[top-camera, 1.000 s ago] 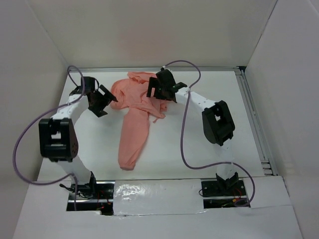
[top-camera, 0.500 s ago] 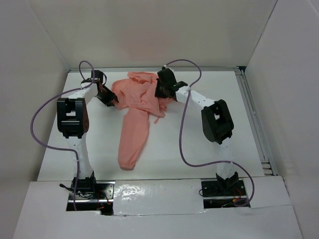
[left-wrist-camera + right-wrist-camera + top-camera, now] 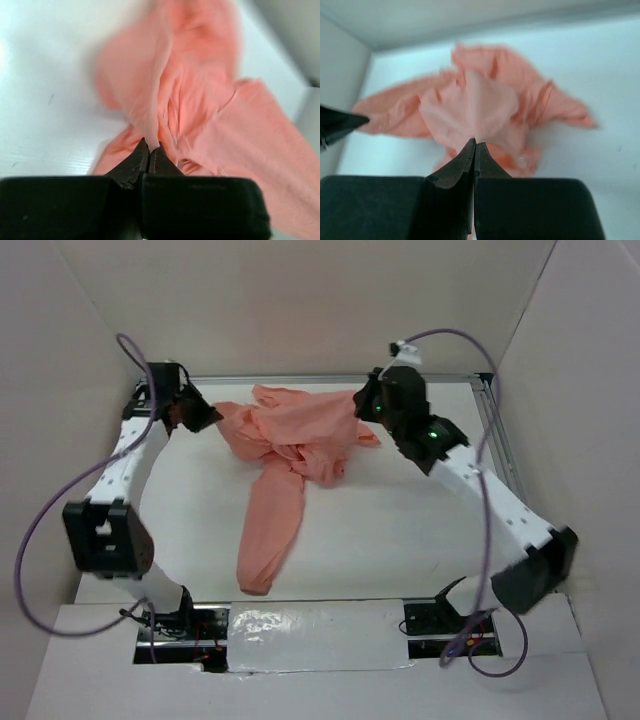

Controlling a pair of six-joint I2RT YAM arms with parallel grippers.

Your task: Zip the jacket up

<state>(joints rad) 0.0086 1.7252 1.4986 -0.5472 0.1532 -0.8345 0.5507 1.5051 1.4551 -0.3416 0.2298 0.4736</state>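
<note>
The salmon-pink jacket (image 3: pixel 290 435) lies crumpled at the back of the white table, one long sleeve (image 3: pixel 268 530) trailing toward the near edge. My left gripper (image 3: pixel 207 416) is shut on the jacket's left edge, a fold of thin fabric pinched between its tips (image 3: pixel 149 147). My right gripper (image 3: pixel 362 410) is shut on the jacket's right edge, fabric (image 3: pixel 475 107) bunching up from its closed tips (image 3: pixel 474 142). The jacket hangs stretched between the two grippers. No zipper shows. The left gripper's tip (image 3: pixel 345 122) shows at the left edge of the right wrist view.
White walls (image 3: pixel 300 300) enclose the table on three sides. A metal rail (image 3: pixel 505 465) runs along the right edge. Both arm bases (image 3: pixel 170 620) sit at the near edge by a strip of shiny tape (image 3: pixel 315 635). Purple cables loop off both arms.
Both grippers closed on the jacket's edges and pulled apart, left arm upward, right arm to the right. The bunched body spread wider between them.
</note>
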